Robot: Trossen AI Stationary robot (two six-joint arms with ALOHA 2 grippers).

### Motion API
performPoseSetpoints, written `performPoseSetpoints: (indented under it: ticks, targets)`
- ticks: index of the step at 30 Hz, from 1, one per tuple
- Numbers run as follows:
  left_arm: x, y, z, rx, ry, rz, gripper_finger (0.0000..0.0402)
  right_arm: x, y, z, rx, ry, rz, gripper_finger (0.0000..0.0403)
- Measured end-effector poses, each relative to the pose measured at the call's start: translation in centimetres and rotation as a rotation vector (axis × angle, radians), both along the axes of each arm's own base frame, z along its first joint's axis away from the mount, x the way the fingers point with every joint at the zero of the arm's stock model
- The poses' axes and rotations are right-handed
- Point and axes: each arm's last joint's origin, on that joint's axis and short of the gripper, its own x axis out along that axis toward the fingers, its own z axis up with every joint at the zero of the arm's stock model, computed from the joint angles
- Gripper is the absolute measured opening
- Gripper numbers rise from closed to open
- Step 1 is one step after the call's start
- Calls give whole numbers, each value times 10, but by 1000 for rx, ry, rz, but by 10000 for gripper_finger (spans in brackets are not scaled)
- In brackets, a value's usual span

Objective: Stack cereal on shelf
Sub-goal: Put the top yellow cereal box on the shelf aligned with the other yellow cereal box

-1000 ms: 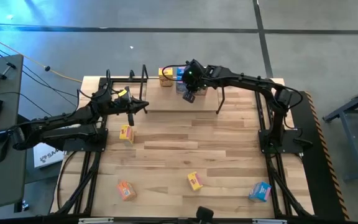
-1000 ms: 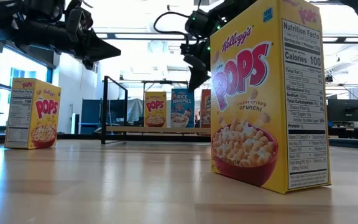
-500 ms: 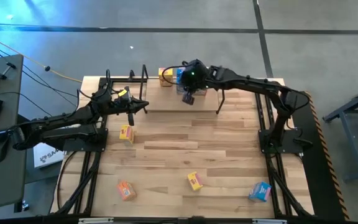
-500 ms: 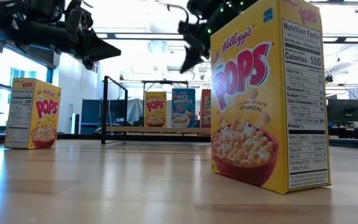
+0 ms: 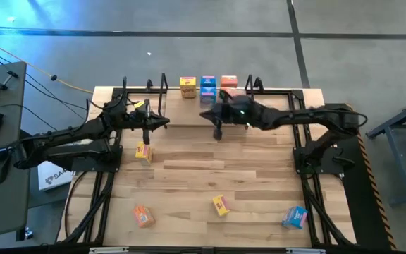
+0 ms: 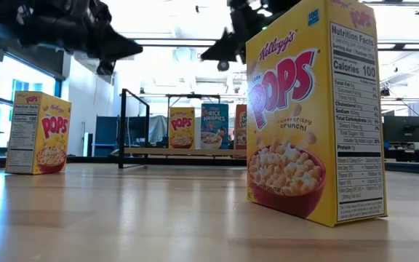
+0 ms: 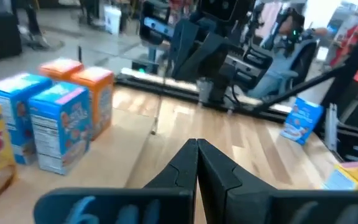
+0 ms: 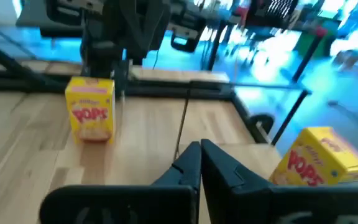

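Five cereal boxes, one yellow (image 5: pixel 187 86), two blue (image 5: pixel 207 85) and two orange (image 5: pixel 228 82), are shown upright in a row, side by side, the blue and the orange two deep, on the shelf (image 5: pixel 182 116) at the far edge of the tabletop (image 5: pixel 210 169); four more are left on the tabletop: a yellow box (image 5: pixel 144 152) just beside the left arm, and an orange box (image 5: pixel 143 216), a yellow box (image 5: pixel 220 205) and a blue box (image 5: pixel 295 217) well apart along the near side; each box is judged light, stiff yet crushable thin cardboard, smooth-faced and easily tipped, best taken across its two narrow sides near mid-height; the left hand (image 5: pixel 162 121) is held clenched and empty above the shelf's left end; the right hand (image 5: pixel 217 131) is likewise clenched on nothing, above the shelf's near edge in front of the stacked row; only nine boxes can be counted, and whether others lie hidden cannot be told; in the low view the front orange shelf box is largely covered by the near yellow box; small print is illegible from above.
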Motion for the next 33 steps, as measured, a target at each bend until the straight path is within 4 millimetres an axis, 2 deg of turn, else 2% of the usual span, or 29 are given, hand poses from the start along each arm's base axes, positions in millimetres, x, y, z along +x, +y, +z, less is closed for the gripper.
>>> performPoseSetpoints:
  ticks: [4, 7, 13, 17, 22, 27, 33]
  targets:
    - [3, -10, 25, -83, 136, 16, 1, -25, 21, -6, -16, -45, -17, 0]
    - [1, -18, 41, -176, 298, 113, 12, -43, 34, -14, -22, -39, -51, 0]
    - [-8, -30, 61, -435, 648, 322, 84, -77, 46, -30, -24, -43, -125, 0]
    - [-11, -38, 60, -650, 808, 436, 146, -94, 46, -29, -5, -76, -134, 0]
    - [-5, -44, 54, -824, 868, 536, 209, -109, 47, -29, -8, -91, -129, 0]
    - [-1, -48, 44, -886, 972, 642, 253, -113, 48, -29, -8, -79, -129, 0]
    - [2, -52, 33, -876, 1092, 748, 282, -113, 48, -30, -7, -69, -126, 0]
